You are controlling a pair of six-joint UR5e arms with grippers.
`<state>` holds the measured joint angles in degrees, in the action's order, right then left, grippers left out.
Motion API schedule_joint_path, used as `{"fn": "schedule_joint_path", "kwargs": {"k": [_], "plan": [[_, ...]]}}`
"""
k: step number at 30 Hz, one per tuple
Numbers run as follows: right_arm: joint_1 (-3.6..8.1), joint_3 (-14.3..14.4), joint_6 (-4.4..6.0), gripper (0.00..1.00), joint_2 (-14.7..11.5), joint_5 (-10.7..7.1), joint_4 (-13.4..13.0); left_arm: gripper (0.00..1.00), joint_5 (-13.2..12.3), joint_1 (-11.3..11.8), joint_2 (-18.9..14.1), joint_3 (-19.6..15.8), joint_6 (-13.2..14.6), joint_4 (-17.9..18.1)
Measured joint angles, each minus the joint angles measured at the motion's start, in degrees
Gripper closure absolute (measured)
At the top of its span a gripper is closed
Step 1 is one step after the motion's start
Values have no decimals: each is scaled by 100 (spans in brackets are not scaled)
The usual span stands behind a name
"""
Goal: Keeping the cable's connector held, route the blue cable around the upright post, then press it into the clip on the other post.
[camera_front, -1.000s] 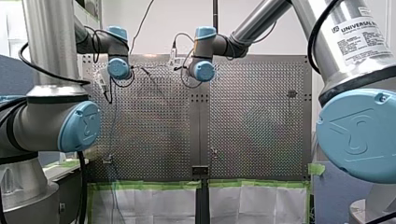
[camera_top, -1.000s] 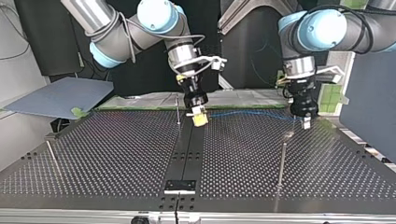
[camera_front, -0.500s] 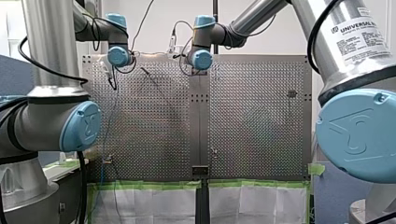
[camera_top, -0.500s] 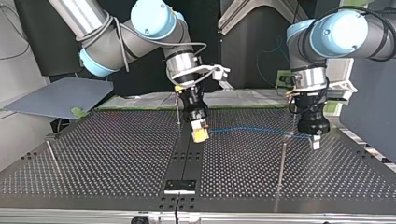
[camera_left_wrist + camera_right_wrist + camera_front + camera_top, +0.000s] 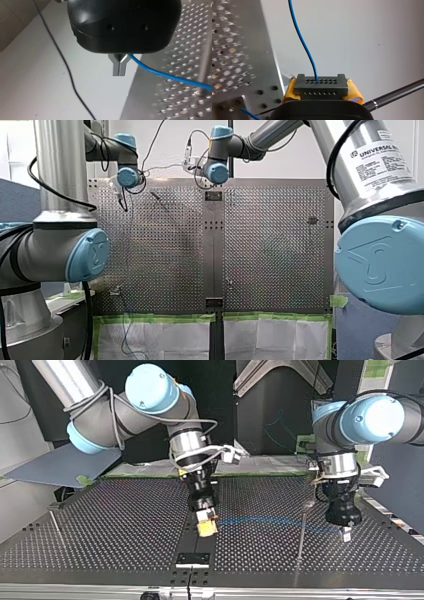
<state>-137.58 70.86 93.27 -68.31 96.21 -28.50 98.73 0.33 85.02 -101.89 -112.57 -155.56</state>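
In the right wrist view my right gripper (image 5: 321,87) has its yellow pads (image 5: 354,93) shut on a black connector (image 5: 321,84), and the blue cable (image 5: 302,42) runs straight ahead out of it. In the top view this gripper (image 5: 206,529) hangs low over the table's dark centre strip. The blue cable (image 5: 272,522) runs from it across to my left gripper (image 5: 345,533), crossing a thin upright post (image 5: 302,532). In the left wrist view my left gripper (image 5: 119,73) has its metal fingers shut on the cable (image 5: 165,74), which trails off beside a blurred post (image 5: 205,62).
The perforated table (image 5: 110,530) carries another thin post (image 5: 55,527) near the top view's left edge. A black bracket (image 5: 192,559) sits at the near end of the centre strip. A grey board (image 5: 60,462) lies off the table's far left corner. A dark rod (image 5: 397,93) shows beside my right gripper.
In the top view both grippers have moved toward the near edge of the table and lower, carrying the cable with them. The cable now crosses the upright post instead of lying behind it.
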Motion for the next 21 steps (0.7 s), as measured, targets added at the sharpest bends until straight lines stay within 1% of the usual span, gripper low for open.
{"fn": "schedule_joint_path", "kwargs": {"k": [4, 10, 17, 21], "plan": [[29, -133, 0, 100, 77, -64, 76, 100, -37, 83, 112, 130, -78, -6], [43, -346, 0, 100, 297, -136, 160, 100, -206, 255, 373, 277, -89, 16], [63, -423, 0, 100, 528, -164, 165, 100, -435, 569, 519, 293, -100, 77], [74, -444, 0, 100, 639, -183, 161, 100, -560, 610, 651, 294, -74, 120]]}}
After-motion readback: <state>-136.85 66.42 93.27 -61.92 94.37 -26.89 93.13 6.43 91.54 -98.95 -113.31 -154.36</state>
